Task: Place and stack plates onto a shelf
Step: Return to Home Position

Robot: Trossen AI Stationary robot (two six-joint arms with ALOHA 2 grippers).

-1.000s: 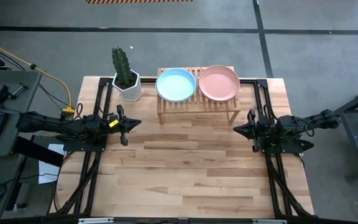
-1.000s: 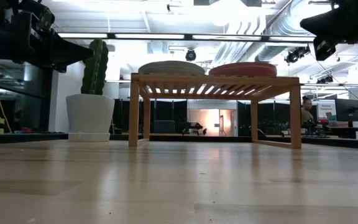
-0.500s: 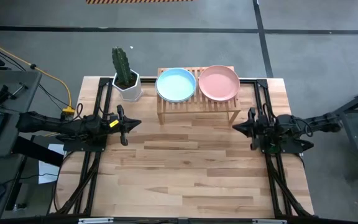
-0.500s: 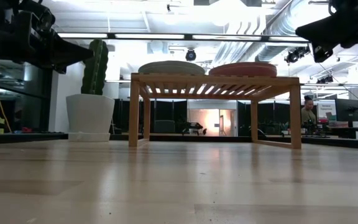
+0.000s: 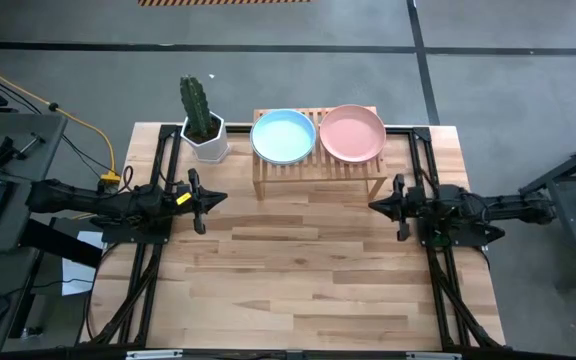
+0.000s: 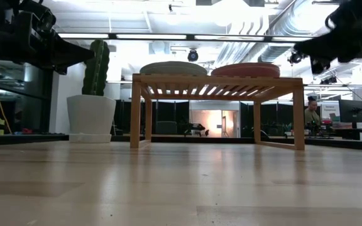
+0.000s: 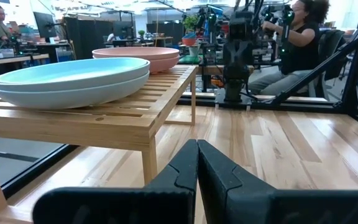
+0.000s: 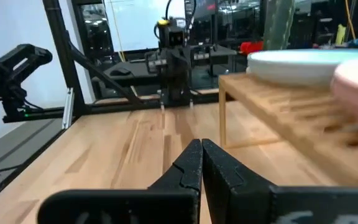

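The plates lie in two stacks on the slatted top of the wooden shelf (image 5: 318, 168) at the table's far edge. A light blue plate (image 5: 284, 135) tops the left stack, with a pale plate (image 7: 73, 93) beneath it. A pink plate (image 5: 353, 132) tops the right stack. My left gripper (image 5: 218, 198) hovers shut above the table, near and left of the shelf. Its closed fingertips (image 7: 197, 149) point toward the table's right. My right gripper (image 5: 372, 207) hovers shut near the shelf's right leg. Its fingertips (image 8: 201, 147) point toward the table's left.
A cactus in a white hexagonal pot (image 5: 205, 135) stands left of the shelf at the far edge. Black frame rails (image 5: 158, 240) run along both table sides. Bare wooden tabletop (image 5: 298, 270) spreads between the arms and toward the near edge. People sit in the room beyond (image 7: 291, 37).
My right gripper has moved a little toward the table's left and come down slightly, as its arm stretched out straighter; it has stayed shut. The plates and shelf have kept still.
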